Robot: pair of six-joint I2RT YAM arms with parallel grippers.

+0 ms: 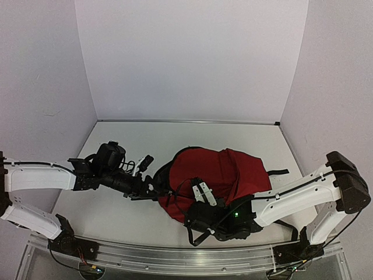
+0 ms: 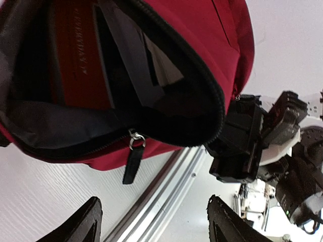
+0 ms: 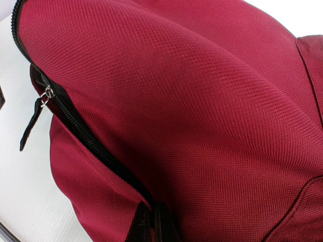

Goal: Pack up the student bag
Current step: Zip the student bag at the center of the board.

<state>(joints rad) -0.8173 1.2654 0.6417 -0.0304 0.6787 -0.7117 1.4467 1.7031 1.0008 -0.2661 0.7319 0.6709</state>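
The student bag point(image 1: 230, 172) is a dark red backpack lying in the middle of the table, its zipped mouth open to the left. The left wrist view looks into the open bag point(image 2: 202, 45): grey lining, a red book point(image 2: 75, 55) and dark flat items inside, and a black zipper pull point(image 2: 132, 164) hanging from the rim. My left gripper point(image 1: 151, 186) is open and empty just outside the mouth point(image 2: 151, 227). My right gripper point(image 1: 202, 195) is shut on the bag's fabric beside the zipper point(image 3: 156, 224), holding the front edge of the opening.
An aluminium rail point(image 1: 175, 256) runs along the table's near edge, close below the bag and also seen in the left wrist view point(image 2: 166, 186). White walls close in the table at the back and both sides. Black bag straps point(image 1: 280, 172) trail to the right.
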